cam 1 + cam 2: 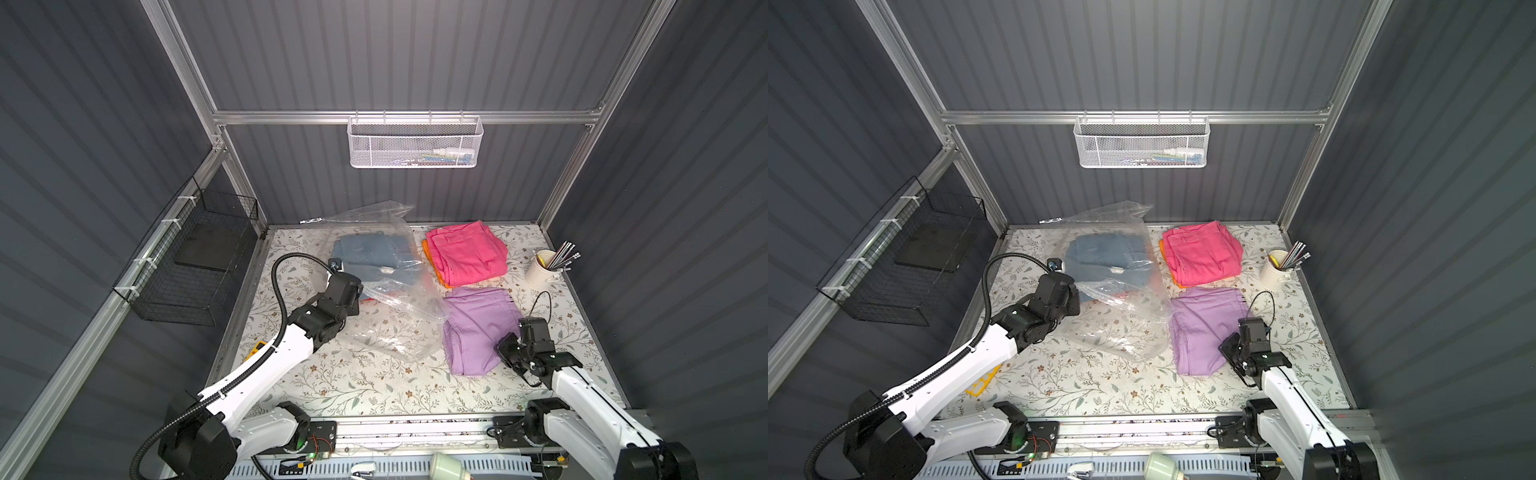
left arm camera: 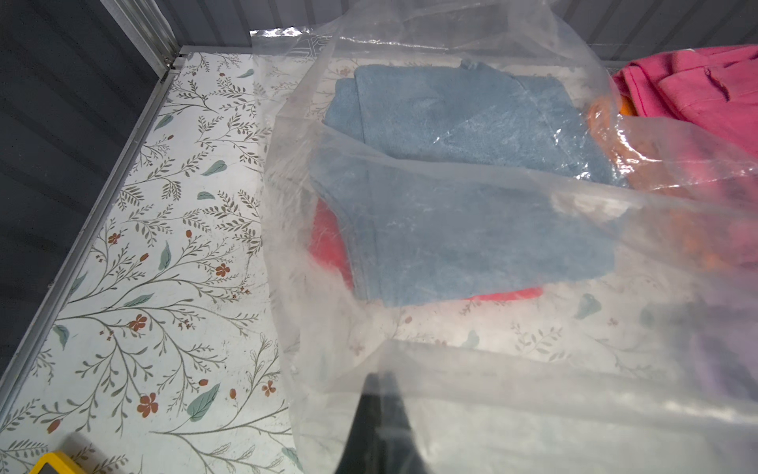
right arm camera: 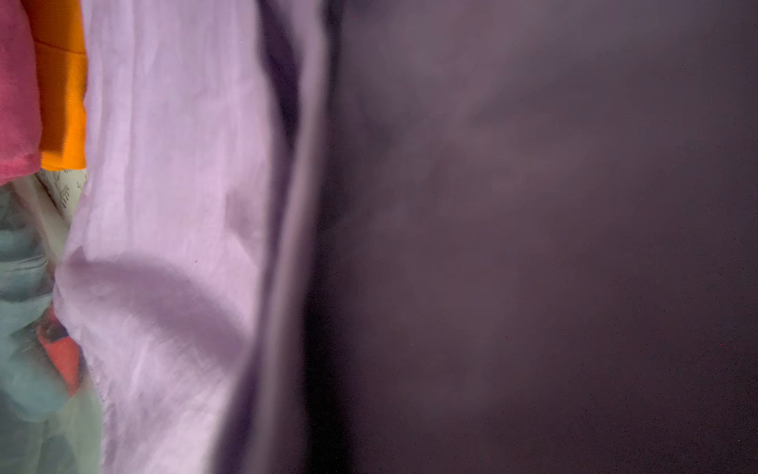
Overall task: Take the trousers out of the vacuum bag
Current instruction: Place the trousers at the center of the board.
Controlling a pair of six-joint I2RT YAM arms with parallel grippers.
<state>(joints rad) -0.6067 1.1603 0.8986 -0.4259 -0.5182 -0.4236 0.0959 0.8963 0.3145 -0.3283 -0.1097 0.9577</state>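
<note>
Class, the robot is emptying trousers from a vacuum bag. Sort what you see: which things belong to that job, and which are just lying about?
Belongs to the job: vacuum bag, light blue trousers, red trousers, hot pink trousers, orange trousers, lilac trousers.

Just lying about: pencil cup, white mesh basket, black wire basket, yellow object.

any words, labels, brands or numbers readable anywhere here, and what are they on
No text can be read in any view.
vacuum bag: faint printed marking near its far edge, too blurred to read.
white mesh basket: the small items inside are too small to show any lettering.
</note>
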